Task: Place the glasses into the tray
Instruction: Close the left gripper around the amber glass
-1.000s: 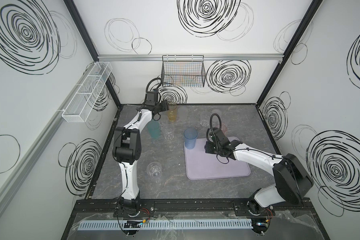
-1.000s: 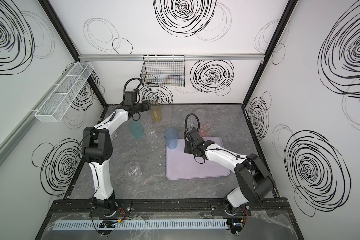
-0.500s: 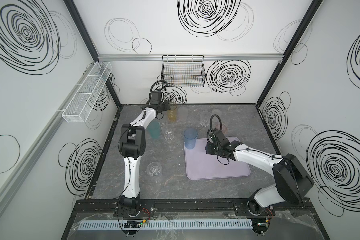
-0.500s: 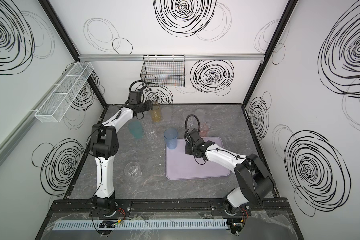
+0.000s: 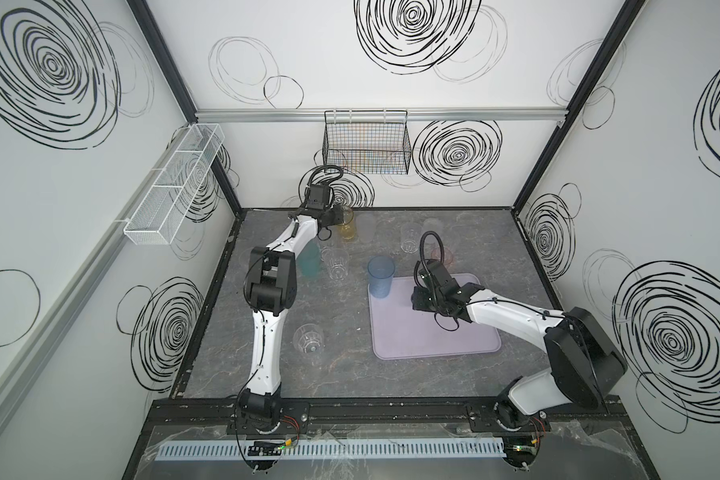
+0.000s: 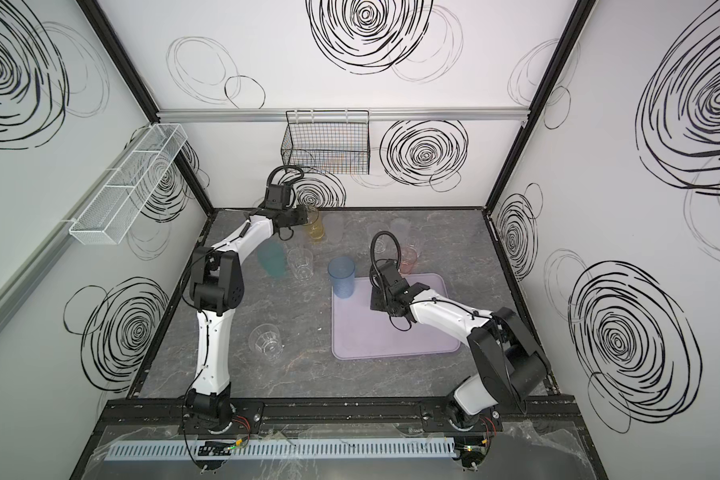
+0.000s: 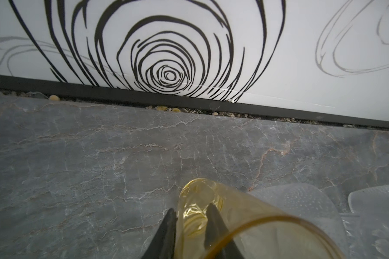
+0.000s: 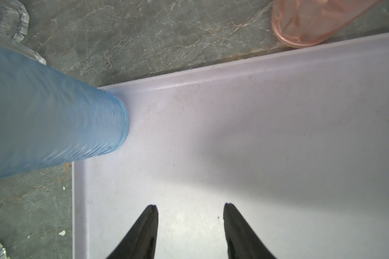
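At least nine glasses (image 5: 380, 276), one tray (image 5: 433, 345)

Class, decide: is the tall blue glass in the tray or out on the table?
In the tray. The blue glass stands upright, its base inside the tray's corner rim in the right wrist view.

tray (image 5: 433, 336): lavender, flat | blue glass (image 5: 380, 276): upright in its corner | amber glass (image 5: 347, 227): upright

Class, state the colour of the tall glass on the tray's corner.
The glass is blue, clearest in the right wrist view.
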Robot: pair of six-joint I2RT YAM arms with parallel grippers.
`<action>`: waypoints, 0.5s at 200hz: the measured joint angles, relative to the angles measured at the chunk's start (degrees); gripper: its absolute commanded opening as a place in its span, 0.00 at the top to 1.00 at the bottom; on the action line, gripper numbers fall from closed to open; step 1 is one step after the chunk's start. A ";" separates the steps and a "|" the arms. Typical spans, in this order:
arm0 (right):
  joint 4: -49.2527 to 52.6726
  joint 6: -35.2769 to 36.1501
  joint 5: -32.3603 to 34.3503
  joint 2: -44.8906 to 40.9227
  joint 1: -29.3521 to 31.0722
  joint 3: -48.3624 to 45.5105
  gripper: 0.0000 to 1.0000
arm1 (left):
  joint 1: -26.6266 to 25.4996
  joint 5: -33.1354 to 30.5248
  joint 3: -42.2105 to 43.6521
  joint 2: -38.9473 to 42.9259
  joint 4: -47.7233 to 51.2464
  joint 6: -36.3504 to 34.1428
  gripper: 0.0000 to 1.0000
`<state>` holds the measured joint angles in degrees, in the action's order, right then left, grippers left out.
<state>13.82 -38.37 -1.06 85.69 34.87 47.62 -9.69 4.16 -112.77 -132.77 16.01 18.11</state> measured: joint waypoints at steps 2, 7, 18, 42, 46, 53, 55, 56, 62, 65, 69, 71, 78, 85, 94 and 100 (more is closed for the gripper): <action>0.00 -0.02 0.00 0.00 0.00 -0.02 0.48 | 0.00 -0.13 0.15 0.02 0.07 0.02 0.81; 0.00 -0.07 0.00 0.00 0.04 -0.02 0.49 | 0.00 -0.24 0.37 0.07 0.09 -0.15 0.83; -0.09 -0.22 0.00 0.07 0.11 -0.09 0.48 | 0.02 -0.37 0.59 0.07 0.55 -0.13 0.86; -0.11 -0.31 0.00 0.46 0.37 -0.11 0.48 | 0.04 -0.48 0.68 0.07 1.46 -0.33 0.92; -0.13 -0.35 0.02 0.46 0.37 -0.13 0.48 | 0.07 -0.50 0.72 0.07 1.44 -0.50 0.93; -0.13 -0.42 0.02 0.46 0.39 -0.15 0.48 | 0.09 -0.52 0.94 0.09 1.38 -0.57 0.95; -0.15 -0.44 0.02 0.46 0.39 -0.15 0.48 | 0.09 -0.50 1.05 0.13 1.36 -0.48 0.96; -0.15 -0.46 0.02 0.46 0.39 -0.15 0.48 | 0.11 -0.48 1.09 0.13 1.36 -0.57 0.96; -0.22 -0.48 0.02 0.46 0.44 -0.22 0.49 | 0.11 -0.42 1.73 0.33 1.03 -0.57 1.00; -0.22 -0.48 0.04 0.46 0.44 -0.22 0.48 | 0.11 -0.42 2.12 0.48 0.87 -0.50 1.00; -0.22 -0.50 0.02 0.46 0.48 -0.28 0.48 | 0.13 -0.31 2.75 0.74 0.63 -0.48 1.00; -0.24 -0.50 0.02 0.46 0.52 -0.33 0.48 | 0.13 -0.31 3.10 0.87 0.55 -0.44 1.00; -0.26 -0.57 0.07 0.46 0.59 -0.42 0.48 | 0.20 -0.11 4.22 1.38 0.33 -0.26 1.00; -0.33 -0.66 0.07 0.46 0.66 -0.55 0.48 | 0.24 0.26 5.38 1.99 0.00 -0.02 1.00; -0.33 -0.68 0.04 0.46 0.76 -0.66 0.48 | 0.39 0.68 6.58 2.78 -0.46 0.26 1.00; -0.33 -0.66 0.07 0.46 0.85 -0.70 0.48 | 0.48 0.85 7.10 3.23 -0.55 0.39 1.00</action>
<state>13.50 -39.03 -0.99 86.15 35.73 46.92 -9.21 5.02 -105.67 -129.54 15.46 18.50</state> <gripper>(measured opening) 0.516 0.092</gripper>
